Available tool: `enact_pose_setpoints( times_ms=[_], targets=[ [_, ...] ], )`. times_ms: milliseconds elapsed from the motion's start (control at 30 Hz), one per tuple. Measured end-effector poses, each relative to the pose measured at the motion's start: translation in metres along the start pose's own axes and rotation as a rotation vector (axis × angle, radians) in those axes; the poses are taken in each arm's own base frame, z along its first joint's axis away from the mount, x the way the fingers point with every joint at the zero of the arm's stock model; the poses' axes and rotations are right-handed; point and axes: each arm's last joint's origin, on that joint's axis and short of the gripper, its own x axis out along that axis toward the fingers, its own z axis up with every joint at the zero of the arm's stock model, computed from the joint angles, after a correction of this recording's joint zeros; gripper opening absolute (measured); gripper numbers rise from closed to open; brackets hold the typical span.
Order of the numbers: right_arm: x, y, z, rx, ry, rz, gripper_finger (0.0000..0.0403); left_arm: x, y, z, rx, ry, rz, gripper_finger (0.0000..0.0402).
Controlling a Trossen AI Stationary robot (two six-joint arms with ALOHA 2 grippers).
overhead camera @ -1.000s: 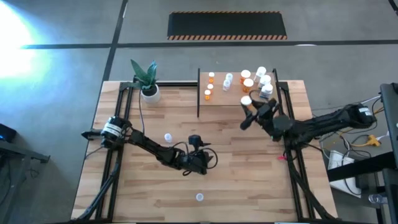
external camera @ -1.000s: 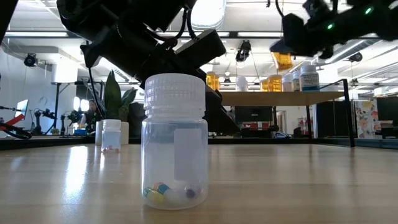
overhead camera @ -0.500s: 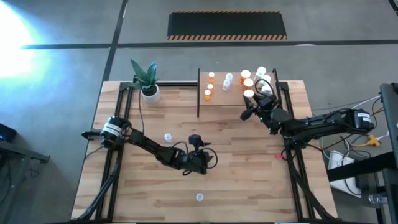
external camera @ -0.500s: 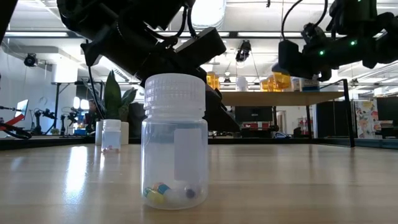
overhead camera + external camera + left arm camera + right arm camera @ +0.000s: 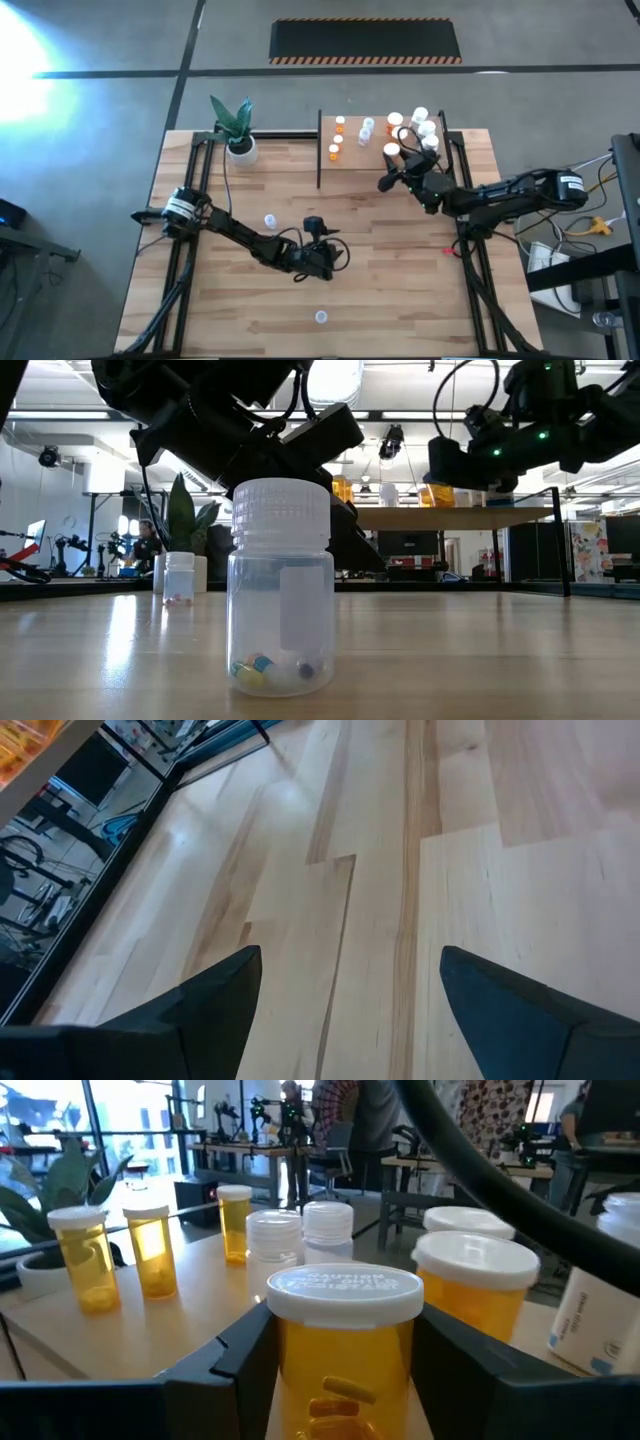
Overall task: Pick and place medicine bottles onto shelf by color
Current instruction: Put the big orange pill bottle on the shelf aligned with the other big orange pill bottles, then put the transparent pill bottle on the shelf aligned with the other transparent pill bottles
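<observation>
An orange bottle (image 5: 345, 1355) with a white cap (image 5: 392, 151) stands upright between the fingers of my right gripper (image 5: 347, 1330), over the near right part of the shelf (image 5: 355, 168). Orange (image 5: 80, 1260), clear (image 5: 275, 1235) and white (image 5: 590, 1320) bottles stand on the shelf around it. Two clear bottles (image 5: 270, 220) (image 5: 321, 317) stand on the table; the nearer one (image 5: 281, 590) has pills in it. My left gripper (image 5: 347, 960) is open above bare wood at the table's middle (image 5: 330, 256). My right gripper has the orange bottle's body (image 5: 300, 1370) between its two fingers, just below the cap, one finger against each side. The fingers come in level from the table's near right side. The bottle stays upright. Its base is out of view, so whether it stands on the shelf cannot be told.
A white plant pot (image 5: 240, 150) stands at the far left. A black upright post (image 5: 319, 150) marks the shelf's left side. A large orange bottle (image 5: 475, 1285) stands right beside the held one. Bare wood lies between the arms.
My right gripper has gone down and toward the table's left and far edge, in over the shelf, with the orange bottle upright between its fingers.
</observation>
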Motion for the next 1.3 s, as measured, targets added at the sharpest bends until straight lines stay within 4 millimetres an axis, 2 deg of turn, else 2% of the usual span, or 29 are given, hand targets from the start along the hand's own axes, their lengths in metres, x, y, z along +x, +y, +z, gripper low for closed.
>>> enact_pose_setpoints(
  times_ms=[333, 533, 633, 733, 800, 933, 1067, 1200, 1300],
  targets=[
    [0.002, 0.0, 0.004, -0.077, 0.03, -0.051, 0.0257, 0.0, 0.0, 0.0, -0.005, -0.002, -0.001, 0.029],
    [-0.005, -0.002, 0.013, -0.093, 0.044, -0.037, 0.0273, -0.001, -0.002, 0.001, -0.005, -0.004, -0.005, 0.029],
    [-0.01, 0.003, 0.026, -0.114, 0.051, -0.002, 0.0272, -0.011, 0.0, 0.008, -0.007, -0.019, -0.015, 0.029],
    [-0.016, 0.009, 0.042, -0.17, 0.092, 0.052, 0.0266, -0.032, 0.005, 0.022, -0.028, -0.068, -0.031, 0.029],
    [-0.023, 0.016, 0.054, -0.202, 0.127, 0.148, 0.026, -0.048, 0.009, 0.031, -0.058, -0.092, -0.045, 0.029],
    [-0.045, 0.037, 0.069, -0.224, 0.194, 0.39, 0.0246, -0.089, 0.017, 0.03, -0.119, -0.019, -0.059, 0.029],
    [-0.077, 0.059, 0.063, -0.272, 0.25, 0.573, 0.0232, -0.133, 0.021, 0.009, -0.23, 0.133, -0.089, 0.029],
    [-0.109, 0.076, 0.045, -0.307, 0.286, 0.72, 0.0222, -0.172, 0.018, -0.027, -0.378, 0.249, -0.092, 0.029],
    [-0.127, 0.086, 0.031, -0.324, 0.328, 0.79, 0.022, -0.19, 0.019, -0.061, -0.509, 0.322, -0.053, 0.029]
  ],
)
